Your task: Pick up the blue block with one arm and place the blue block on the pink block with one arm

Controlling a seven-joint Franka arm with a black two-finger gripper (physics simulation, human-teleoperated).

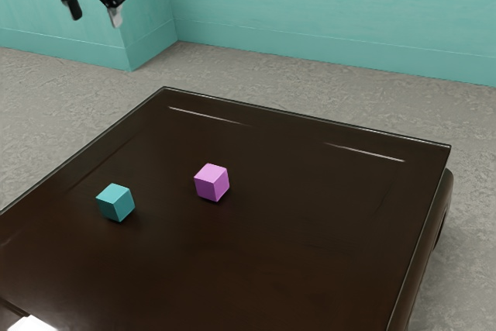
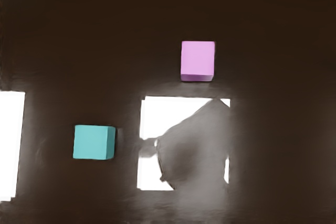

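Teal walls [image 1: 310,5], grey floor [image 1: 473,191], glossy dark table [image 1: 310,253]. Blue block [image 1: 115,201] lower left of the exterior view, pink block [image 1: 211,182] near it, apart. Gripper [image 1: 94,12] upper left, fingers spread, empty.

A dark, glossy table [image 1: 310,215] is being occupied by two cubes; a blue block [image 1: 115,201] is being supported at the exterior view's left. A pink block [image 1: 211,182] is being supported near it, apart, both resting flat.
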